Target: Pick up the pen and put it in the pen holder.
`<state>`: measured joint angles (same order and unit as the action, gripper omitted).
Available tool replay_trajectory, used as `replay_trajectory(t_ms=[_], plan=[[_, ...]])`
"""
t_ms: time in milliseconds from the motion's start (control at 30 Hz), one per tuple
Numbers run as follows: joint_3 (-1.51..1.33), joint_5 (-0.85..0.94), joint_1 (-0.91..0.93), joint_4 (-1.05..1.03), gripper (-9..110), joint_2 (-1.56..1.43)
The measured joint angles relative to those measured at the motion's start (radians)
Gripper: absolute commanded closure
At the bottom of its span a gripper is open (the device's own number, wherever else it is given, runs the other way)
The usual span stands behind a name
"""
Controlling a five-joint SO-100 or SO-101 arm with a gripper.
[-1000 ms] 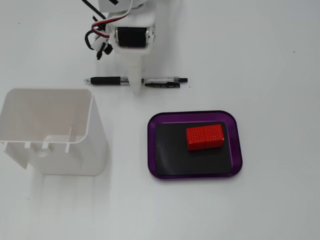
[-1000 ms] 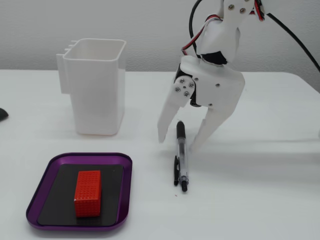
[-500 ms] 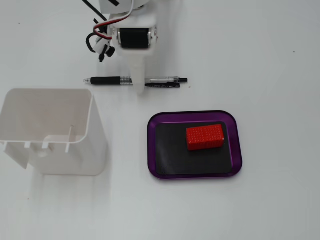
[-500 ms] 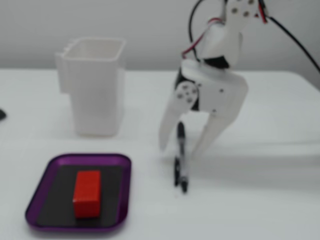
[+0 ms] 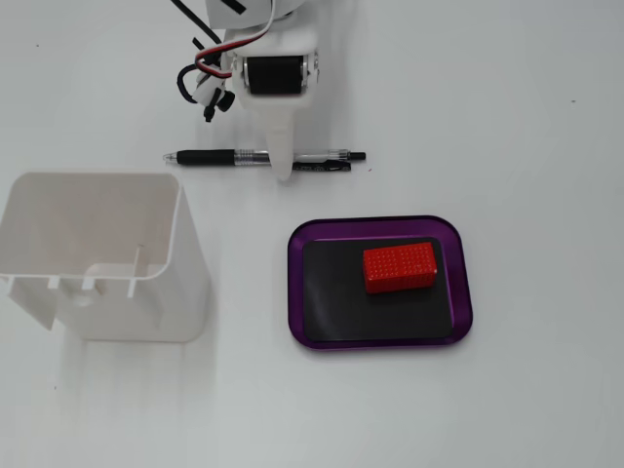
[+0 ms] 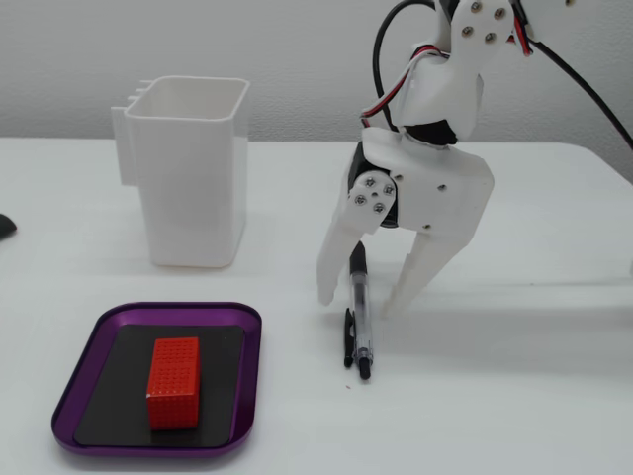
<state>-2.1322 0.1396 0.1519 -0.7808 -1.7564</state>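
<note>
Here, going left to right in a fixed view from above, the pen holder (image 5: 97, 255) stands near the left edge of the desk (image 5: 546, 117), its open top showing small dividers along the near wall. In the side-on fixed view the same pen holder (image 6: 193, 170) stands upright toward the back left of the desk (image 6: 534, 396), tall and white, well apart from the arm.

Next comes the pen (image 5: 263, 158), lying flat on the desk toward the far edge, its silver tip pointing left and its black button pointing right in the view from above. In the side-on view the pen (image 6: 358, 312) runs from back to front, button end nearest the camera — and it lies between the two fingers.

The gripper (image 6: 359, 300) hangs over the middle of the pen, its white fingers (image 6: 336, 252) spread wide, one on each side of the barrel, tips at or just above the desk; neither finger presses on the pen as far as the side-on view shows. From above, the gripper (image 5: 283, 168) crosses the clear barrel, with red and black wires at its upper left.

Further right in the view from above, a purple-rimmed black tray (image 5: 380, 341) sits toward the near edge, carrying a red block (image 5: 400, 266) in its upper right part.
</note>
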Motion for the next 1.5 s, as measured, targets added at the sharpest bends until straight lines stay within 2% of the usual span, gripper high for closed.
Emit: replay_trajectory(t_ms=[233, 433, 767, 1000, 1267, 1500], plan=[[-0.048, 0.015, 0.003, 0.055, 98, -0.002], [-0.048, 0.043, 0.003, 0.057, 102, -0.002], [-0.048, 0.084, 0.002, 0.057, 102, -0.003], [-0.048, 0.084, 0.009, 0.057, 94, -0.003], [-0.048, 0.084, 0.104, 0.057, 94, -0.003], [-0.066, 0.084, 0.101, 0.063, 94, -0.005]])
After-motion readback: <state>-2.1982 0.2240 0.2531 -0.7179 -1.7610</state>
